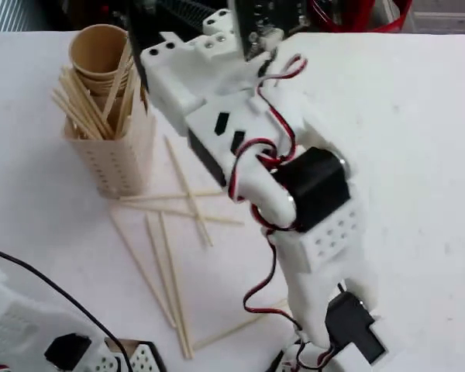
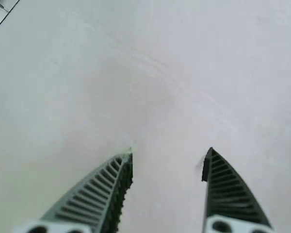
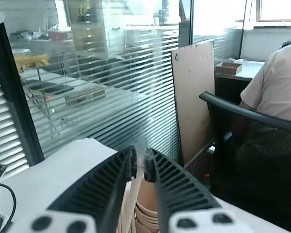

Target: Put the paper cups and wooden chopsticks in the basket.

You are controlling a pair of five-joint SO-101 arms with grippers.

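The right gripper (image 3: 144, 167) has its jaws drawn narrow, nearly together, around one wooden chopstick (image 3: 135, 187). The stick runs up between the two ribbed fingers and ends about level with their tips. Straight beneath it, in the right wrist view, are the stacked rims of the paper cups (image 3: 146, 206), so the held stick hangs over the cups, and slatted blinds (image 3: 111, 97) fill the room behind. The high view adds the surroundings: the right arm (image 1: 294, 194) stretches from the near edge of the table (image 1: 418, 155) up and across to the white perforated basket (image 1: 124, 159) at the far left. The arm's white body covers the grip itself, so from this angle the jaws cannot be judged. The cups stand nested in the basket, with a bundle of chopsticks (image 1: 81, 105) leaning out beside them toward the table's left edge. On the table just in front of the basket lie several loose chopsticks (image 1: 170, 263), some crossed over one another close to its foot, others fanned out toward the near edge. One lies at an angle beside the base of the right arm. The left gripper (image 2: 167, 155) is spread wide, with a broad gap between its two pointed fingers and nothing in it. It points down at bare white tabletop. The left arm (image 1: 23, 329) sits at the near left corner of the high view, well apart from the basket and beside the nearest ends of the loose sticks.
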